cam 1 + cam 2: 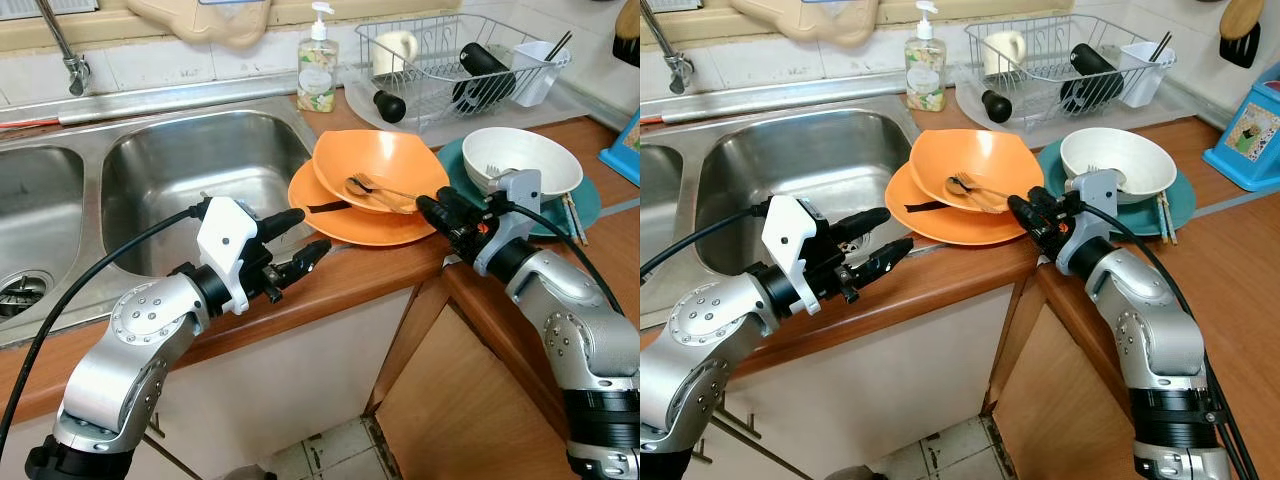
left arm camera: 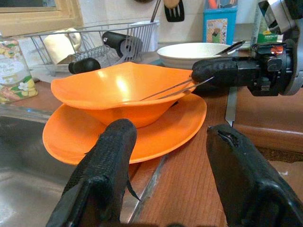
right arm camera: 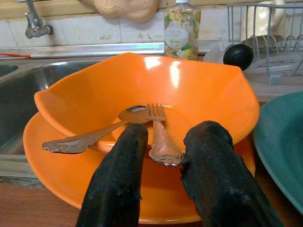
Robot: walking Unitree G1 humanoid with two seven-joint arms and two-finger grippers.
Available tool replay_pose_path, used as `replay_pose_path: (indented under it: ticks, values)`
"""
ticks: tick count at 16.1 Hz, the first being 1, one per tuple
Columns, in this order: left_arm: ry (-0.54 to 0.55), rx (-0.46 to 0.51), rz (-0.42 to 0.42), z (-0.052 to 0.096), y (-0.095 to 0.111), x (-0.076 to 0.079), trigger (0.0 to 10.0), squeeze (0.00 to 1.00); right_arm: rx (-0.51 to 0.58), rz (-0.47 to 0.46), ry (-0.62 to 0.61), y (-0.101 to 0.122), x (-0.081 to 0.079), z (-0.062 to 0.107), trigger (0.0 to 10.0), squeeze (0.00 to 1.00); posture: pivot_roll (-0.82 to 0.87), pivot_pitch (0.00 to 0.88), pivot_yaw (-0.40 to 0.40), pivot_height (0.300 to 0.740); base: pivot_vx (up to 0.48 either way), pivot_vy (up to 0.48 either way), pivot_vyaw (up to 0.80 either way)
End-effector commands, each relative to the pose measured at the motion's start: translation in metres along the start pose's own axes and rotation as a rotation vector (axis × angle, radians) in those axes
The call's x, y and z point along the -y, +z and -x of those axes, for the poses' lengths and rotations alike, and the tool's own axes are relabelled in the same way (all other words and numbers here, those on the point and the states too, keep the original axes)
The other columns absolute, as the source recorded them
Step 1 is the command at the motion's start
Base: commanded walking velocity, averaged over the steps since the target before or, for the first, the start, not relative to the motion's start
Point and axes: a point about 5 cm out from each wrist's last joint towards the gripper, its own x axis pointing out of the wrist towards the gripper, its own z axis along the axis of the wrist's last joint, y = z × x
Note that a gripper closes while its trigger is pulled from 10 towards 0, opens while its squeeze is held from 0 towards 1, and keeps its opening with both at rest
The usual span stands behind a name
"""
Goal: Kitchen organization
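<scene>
Right gripper (image 3: 163, 156) is parked at the rim of the orange bowl (image 1: 385, 165), and both black fingers sit either side of the fork (image 3: 158, 135) handle with a small gap, so it's slightly open around the handle; can't tell if the pads actually touch it. Left gripper (image 1: 300, 245) hangs over the bench (image 1: 390, 270) edge just in front of the sink (image 1: 190, 165), fingers spread wide with nothing between them.

Going big to small from there: the double steel sink takes up the left side, with the tap (image 1: 62, 45) up at the back. The wooden bench wraps around the corner. Behind the dishes is a wire drying rack (image 1: 450, 65) with a cream mug (image 1: 395, 48), a black bottle (image 1: 485, 70) and a white cutlery holder (image 1: 535, 65) in it.

The orange bowl sits tilted on an orange plate (image 1: 345, 215) right next to the sink. Just beside that, a teal plate (image 1: 585, 200) carries a white bowl (image 1: 520, 160), with chopsticks (image 1: 573, 215) lying on the plate's right edge. A soap dispenser (image 1: 318, 65) stands at the back between sink and rack.

Inside the orange bowl are the fork and a spoon (image 3: 92, 132), heads together in the middle, handles fanning out over the near rim.
</scene>
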Motion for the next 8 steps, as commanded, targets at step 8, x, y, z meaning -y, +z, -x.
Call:
replay_pose_path:
  ticks: [8]
  values:
    - [-0.004, 0.022, -0.03, -0.0076, 0.0055, 0.0008, 10.0, 0.0, 0.03, 0.049, -0.015, 0.0134, 0.0024, -0.0016, 0.0, 0.0, -0.08, 0.0, 0.002, 0.74, 0.0, 0.0, 0.0]
